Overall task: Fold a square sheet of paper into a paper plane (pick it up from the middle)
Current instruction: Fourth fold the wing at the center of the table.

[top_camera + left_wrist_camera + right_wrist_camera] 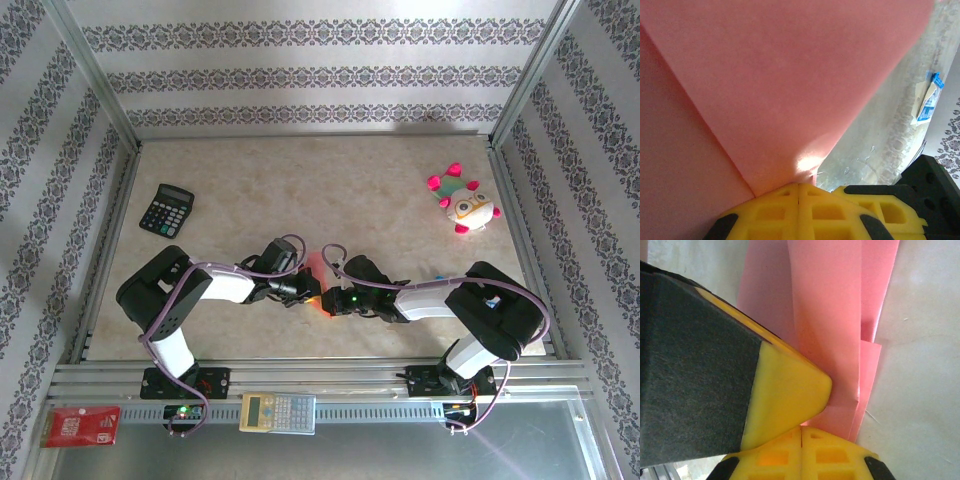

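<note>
The salmon-pink sheet of paper [317,268] is folded into several long layers and sits between the two arms at the table's near middle. My left gripper [305,290] is shut on it. In the left wrist view its yellow fingertips [799,186] meet at a seam where the paper [790,75] enters, creased diagonally. My right gripper [328,298] is also shut, its tips [801,429] closed on the lower edge of the layered paper [830,315]. The left gripper's yellow finger [790,390] presses beside it, and the two grippers are almost touching.
A black calculator [166,210] lies at the far left and a pink-and-white plush toy [462,205] at the far right. A red printed card [80,425] and a beige calculator [278,412] rest on the near rail. A blue-white scrap [927,102] lies on the table.
</note>
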